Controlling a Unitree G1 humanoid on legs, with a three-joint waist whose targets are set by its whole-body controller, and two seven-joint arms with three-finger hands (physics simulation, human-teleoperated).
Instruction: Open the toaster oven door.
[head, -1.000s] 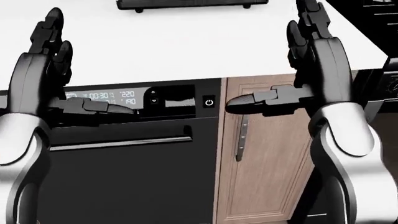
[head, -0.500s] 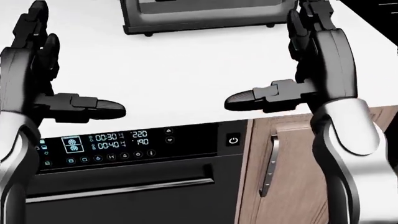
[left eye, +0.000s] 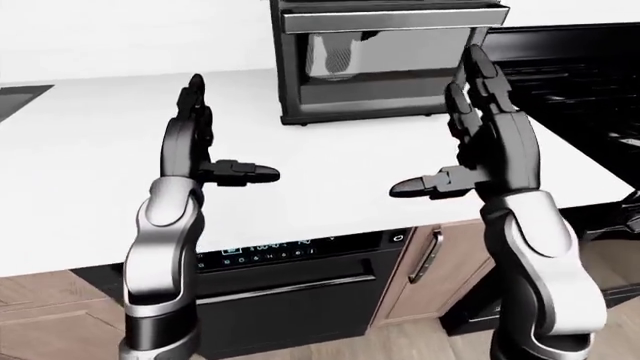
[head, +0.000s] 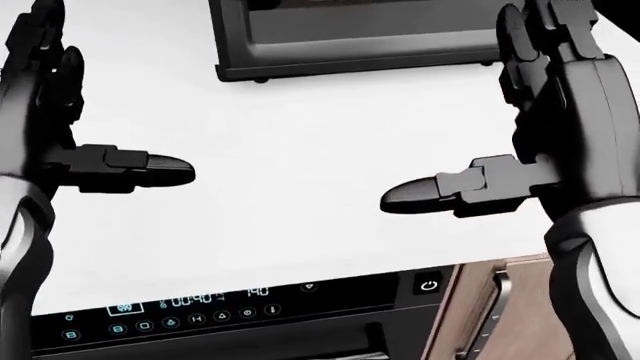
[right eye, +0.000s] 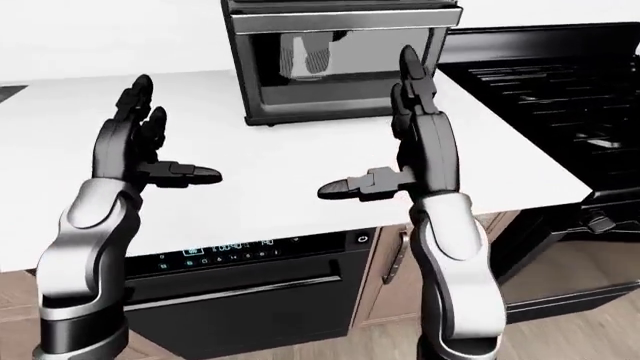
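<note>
Fingers (left eye: 478, 82) of both hands spread, empty; toaster oven (right eye: 340, 64) door faces robot, shut.

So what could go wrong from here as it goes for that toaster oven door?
1. Both hands are open and short of the toaster oven; the handle bar sits high, so the right robot hand may hit the glass instead.
2. The oven stands loose on the white counter; a pull might drag it.
3. The left robot hand holds nothing to brace it.
</note>
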